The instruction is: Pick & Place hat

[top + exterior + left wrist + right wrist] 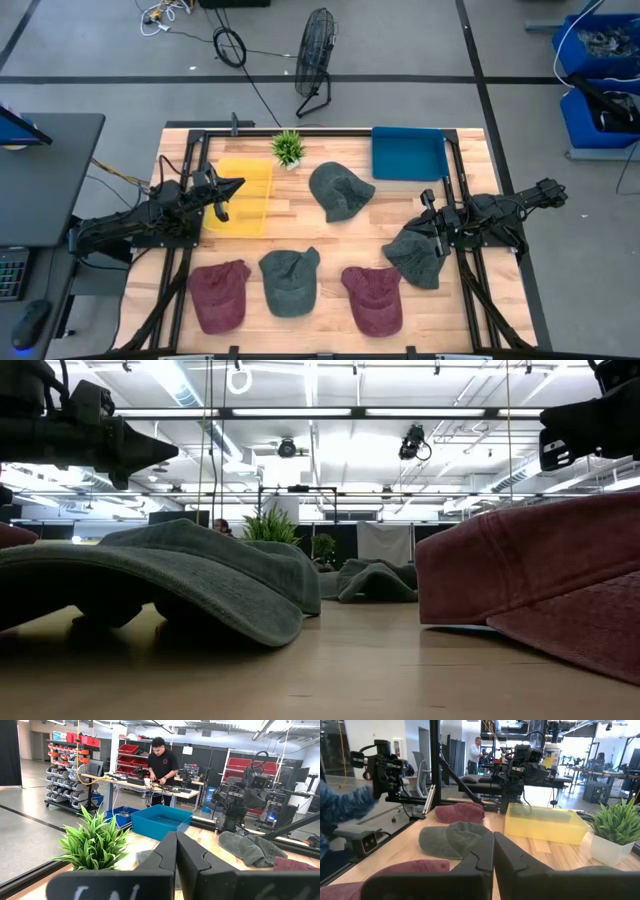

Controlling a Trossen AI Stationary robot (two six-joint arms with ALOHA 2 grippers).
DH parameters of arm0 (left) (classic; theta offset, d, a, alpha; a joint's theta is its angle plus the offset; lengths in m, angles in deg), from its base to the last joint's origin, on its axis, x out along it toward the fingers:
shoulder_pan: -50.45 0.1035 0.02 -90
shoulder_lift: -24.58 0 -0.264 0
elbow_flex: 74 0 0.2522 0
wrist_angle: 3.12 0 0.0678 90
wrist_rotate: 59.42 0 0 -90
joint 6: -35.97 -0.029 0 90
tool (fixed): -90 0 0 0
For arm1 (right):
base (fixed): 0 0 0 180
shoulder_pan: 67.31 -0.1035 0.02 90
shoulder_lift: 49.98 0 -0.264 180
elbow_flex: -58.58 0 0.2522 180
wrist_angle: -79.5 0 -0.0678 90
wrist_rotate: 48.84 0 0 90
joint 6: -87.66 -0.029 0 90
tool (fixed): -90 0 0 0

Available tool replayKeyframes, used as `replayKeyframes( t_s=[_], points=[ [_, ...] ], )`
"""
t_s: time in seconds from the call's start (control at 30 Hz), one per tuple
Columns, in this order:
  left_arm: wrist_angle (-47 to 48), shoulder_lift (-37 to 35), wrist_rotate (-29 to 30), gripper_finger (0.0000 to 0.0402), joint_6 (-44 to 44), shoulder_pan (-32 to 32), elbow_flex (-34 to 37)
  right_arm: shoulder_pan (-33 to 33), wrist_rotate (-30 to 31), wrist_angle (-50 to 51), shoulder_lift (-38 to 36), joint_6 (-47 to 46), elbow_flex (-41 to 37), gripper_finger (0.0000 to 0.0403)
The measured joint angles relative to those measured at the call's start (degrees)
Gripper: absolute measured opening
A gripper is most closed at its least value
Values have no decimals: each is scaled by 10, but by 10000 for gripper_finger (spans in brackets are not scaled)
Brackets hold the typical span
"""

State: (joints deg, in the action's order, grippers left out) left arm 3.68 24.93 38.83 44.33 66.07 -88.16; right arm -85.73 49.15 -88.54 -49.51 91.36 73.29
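Note:
Several hats lie brim-down on the wooden table: a grey hat in the middle, a dark grey hat at the right, and along the near edge a maroon hat, a grey-green hat and a second maroon hat. My left gripper hovers shut over the yellow bin. My right gripper is shut and stands well above the dark grey hat's far edge. Its own wrist view shows no cloth between the shut fingers.
A blue bin and a small potted plant stand at the far edge. Black frame rails run along both sides of the table. Bare wood lies between the hats. A person works at a bench beyond the table.

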Motion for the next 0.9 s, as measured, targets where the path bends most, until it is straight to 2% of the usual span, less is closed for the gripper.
replayKeyframes(
  t_s=[0.3, 0.47, 0.7, 0.9],
  points=[
    [-4, 0, 0, 7, 1, 0, 0, 0, 0, 0, 0, 0, 0, 11],
    [-6, 0, -5, 7, 34, -1, 0, 0, 0, 0, 0, 0, 0, 11],
    [-63, 0, -7, 7, -60, -1, 0, 0, 0, 0, 0, 0, 0, 11],
    [-97, 0, -32, 7, 4, -1, -4, 0, 0, 0, 0, 0, 0, 11]
  ],
)
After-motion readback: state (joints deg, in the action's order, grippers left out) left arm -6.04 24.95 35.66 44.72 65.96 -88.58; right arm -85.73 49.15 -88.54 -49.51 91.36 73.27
